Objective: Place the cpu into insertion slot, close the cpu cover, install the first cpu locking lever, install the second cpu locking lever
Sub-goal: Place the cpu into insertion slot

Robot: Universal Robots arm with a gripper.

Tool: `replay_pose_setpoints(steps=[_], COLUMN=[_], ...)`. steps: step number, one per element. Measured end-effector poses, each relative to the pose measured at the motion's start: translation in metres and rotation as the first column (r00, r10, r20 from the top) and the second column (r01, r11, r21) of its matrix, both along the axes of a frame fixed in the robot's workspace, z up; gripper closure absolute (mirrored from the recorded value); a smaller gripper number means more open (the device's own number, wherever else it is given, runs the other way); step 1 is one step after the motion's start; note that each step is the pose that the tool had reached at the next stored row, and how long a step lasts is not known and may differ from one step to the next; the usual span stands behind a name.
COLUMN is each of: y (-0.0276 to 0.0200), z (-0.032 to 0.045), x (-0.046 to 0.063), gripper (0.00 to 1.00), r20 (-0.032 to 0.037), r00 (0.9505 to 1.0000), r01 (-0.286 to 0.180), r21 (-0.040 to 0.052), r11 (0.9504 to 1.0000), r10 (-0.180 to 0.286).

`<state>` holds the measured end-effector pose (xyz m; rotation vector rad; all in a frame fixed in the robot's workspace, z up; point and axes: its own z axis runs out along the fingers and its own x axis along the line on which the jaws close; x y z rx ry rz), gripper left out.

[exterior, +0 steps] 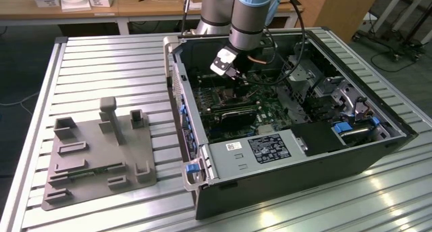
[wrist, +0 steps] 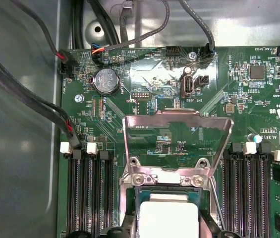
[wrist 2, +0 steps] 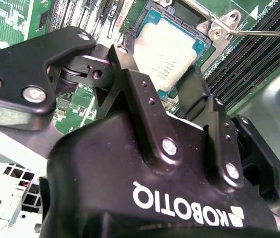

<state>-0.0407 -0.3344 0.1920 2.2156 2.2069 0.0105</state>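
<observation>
The cpu (wrist 2: pixel 172 52) lies flat in the socket, pale metal top up. It is square, so it has no long axis, and its edges run parallel to the 2 banks of memory slots (wrist: pixel 87 193) on either side. The cpu cover (wrist: pixel 179 114) stands open at its hinge edge. The gripper (wrist 2: pixel 159 69) hangs right over the chip; I cannot tell whether the jaws clasp it. Seating likely needs a level chip, no sideways drag and no downward force.

There was one cpu (wrist: pixel 168 220), one cpu cover (wrist: pixel 177 116) and one round coin battery (wrist: pixel 106 81). One open computer case (exterior: pixel 290 186) and one grey fixture (exterior: pixel 94 156) stood on one table (exterior: pixel 101 55).
</observation>
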Motion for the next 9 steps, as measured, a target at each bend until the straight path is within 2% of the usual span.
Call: replay_pose_setpoints(steps=[2,3,9], y=[0.0000,0.0000,0.0001], z=[0.0000,0.0000,-0.0002], x=[0.0000,0.0000,0.0000], gripper=[0.40,0.46,0.46], r20=[0.0000,0.0001,0.0003], r00=[1.0000,1.0000,1.0000], r01=[0.000,0.000,0.000], r21=[0.0001,0.0002,0.0004], r11=[1.0000,1.0000,1.0000], r10=[0.000,0.000,0.000])
